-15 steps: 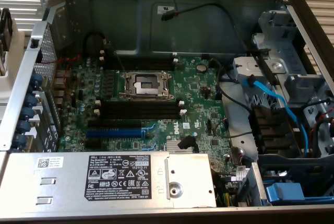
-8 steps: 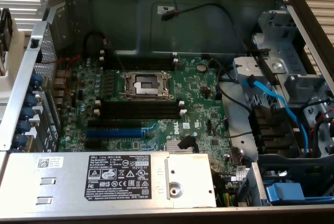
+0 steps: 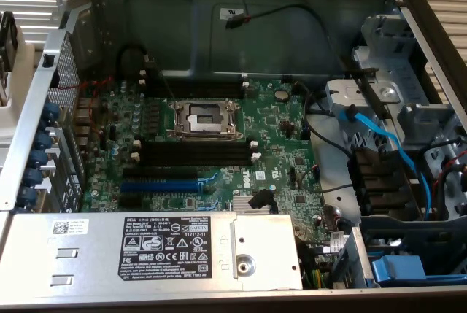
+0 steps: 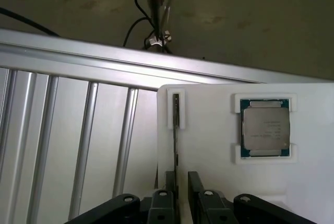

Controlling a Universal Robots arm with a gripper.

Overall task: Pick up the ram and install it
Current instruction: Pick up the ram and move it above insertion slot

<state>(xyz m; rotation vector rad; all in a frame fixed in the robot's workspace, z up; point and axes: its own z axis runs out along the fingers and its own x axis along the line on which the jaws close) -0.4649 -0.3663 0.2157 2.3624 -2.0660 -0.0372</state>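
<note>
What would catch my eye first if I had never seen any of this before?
In the exterior view, an open computer case shows its green motherboard, with a silver-framed CPU socket near the middle. In the wrist view, a white tray holds a square processor chip and the ram, which stands on edge. The gripper is open astride the ram.

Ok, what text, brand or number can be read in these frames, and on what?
"DELL": top of the black label on the power supply.
"112112-11": same label, right side.
"DELL": printed in white on the motherboard.
Too small to read: the label's other print, the sticker on the case wall, the processor markings.
</note>
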